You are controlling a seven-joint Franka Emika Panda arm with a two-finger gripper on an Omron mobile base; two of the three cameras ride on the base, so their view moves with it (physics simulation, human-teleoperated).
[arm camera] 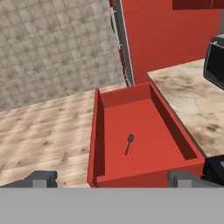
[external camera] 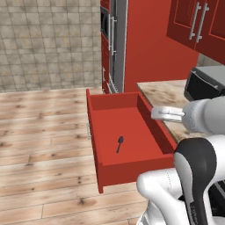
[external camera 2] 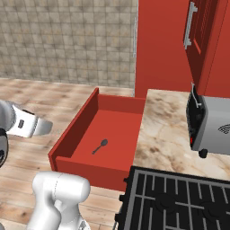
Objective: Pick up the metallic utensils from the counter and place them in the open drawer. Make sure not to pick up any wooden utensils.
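Observation:
A slim dark metal spoon (external camera: 120, 143) (external camera 2: 100, 146) (arm camera: 129, 143), one of the metallic utensils, lies on the floor of the open red drawer (external camera: 127, 173) (external camera 2: 90, 168) (arm camera: 144, 177). The drawer is pulled far out beside the marbled counter (external camera: 165, 94) (external camera 2: 166, 130) (arm camera: 192, 96). My gripper (arm camera: 113, 179) hangs above and in front of the drawer's near wall. It is open wide, with nothing between its fingertips (arm camera: 41, 178). The stretch of counter in sight carries no utensils. The wooden utensils are out of view.
A grey toaster oven (external camera: 204, 83) (external camera 2: 215, 126) (arm camera: 216, 61) stands on the counter. A black stove grate (external camera 2: 179, 202) lies at the near end. Tall red cabinets (external camera: 154, 39) (external camera 2: 161, 45) rise behind the drawer. Wooden floor (external camera: 44, 132) spreads to the left.

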